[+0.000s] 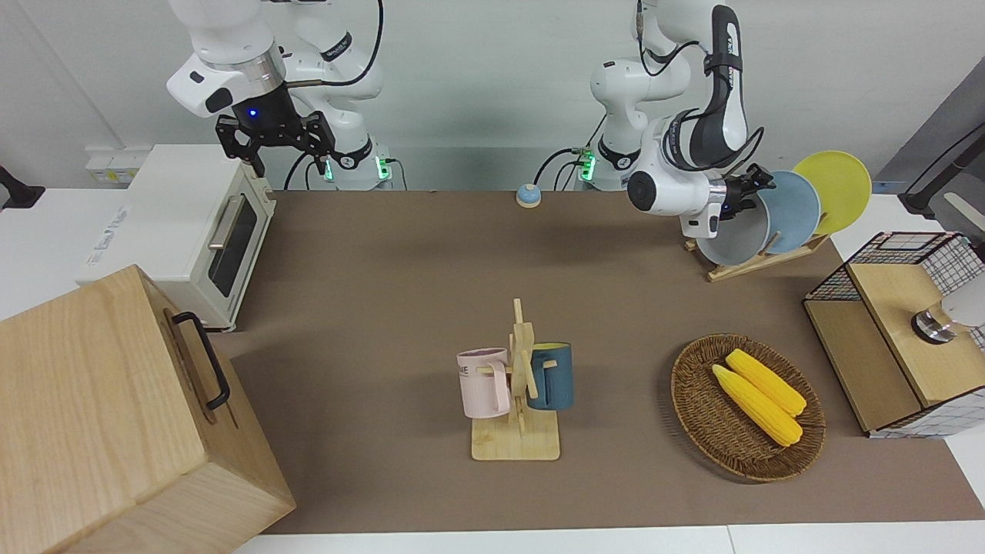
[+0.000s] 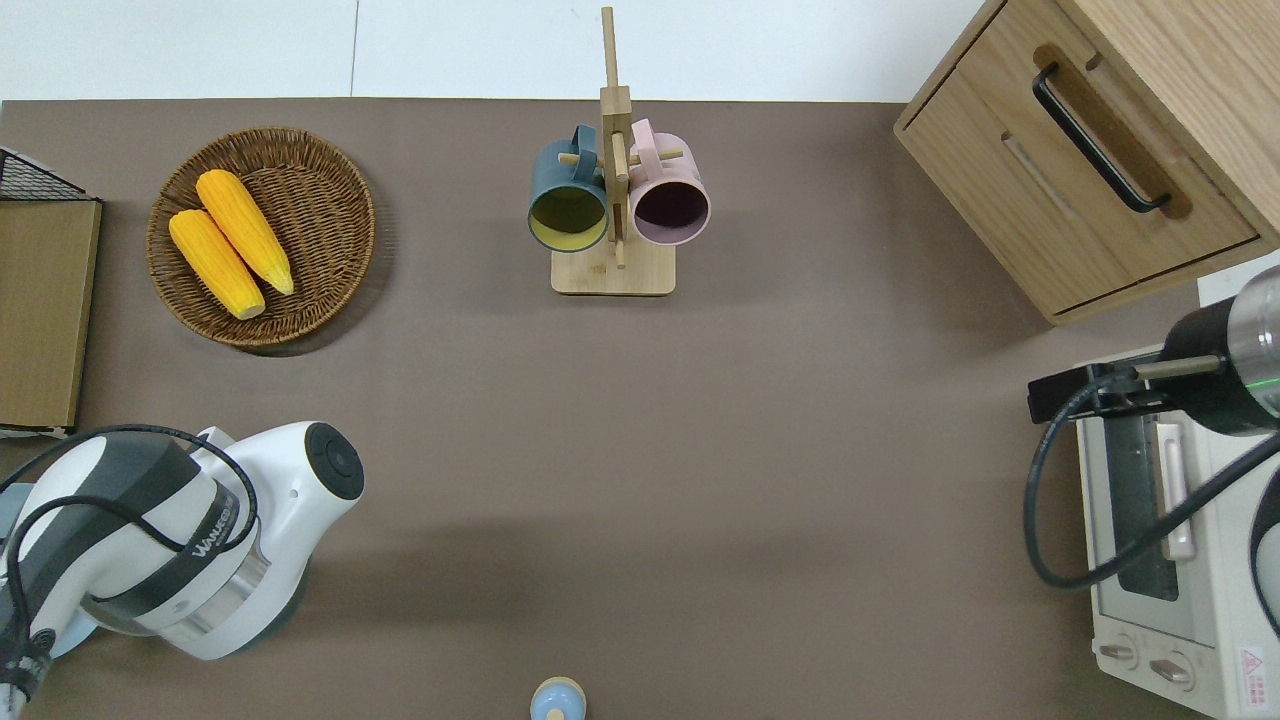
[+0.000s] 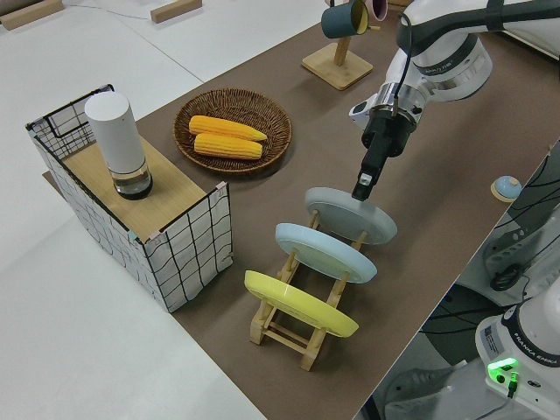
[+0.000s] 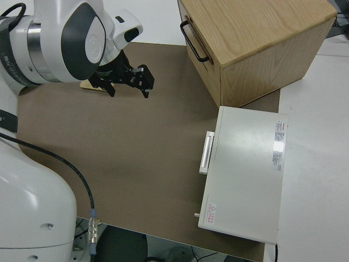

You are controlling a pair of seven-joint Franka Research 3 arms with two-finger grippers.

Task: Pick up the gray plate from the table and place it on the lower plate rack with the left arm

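Observation:
The gray plate (image 1: 731, 238) stands tilted in the lowest slot of the light wood plate rack (image 1: 758, 261), at the left arm's end of the table (image 1: 385, 269), close to the robots. My left gripper (image 1: 750, 185) is opening at the plate's upper rim; in the left side view the gripper (image 3: 361, 188) meets the plate (image 3: 350, 214) at its edge. The sky-blue plate (image 1: 793, 211) and the yellow plate (image 1: 835, 188) fill the slots above it. In the overhead view the arm hides the gripper. My right gripper (image 1: 273, 142) is open and parked.
A wicker basket (image 1: 696, 408) with two corn cobs and a wire box (image 1: 900, 331) lie farther from the robots than the rack. A mug stand (image 1: 519, 385) stands mid-table. A toaster oven (image 1: 185, 231) and a wooden cabinet (image 1: 115, 423) are at the right arm's end.

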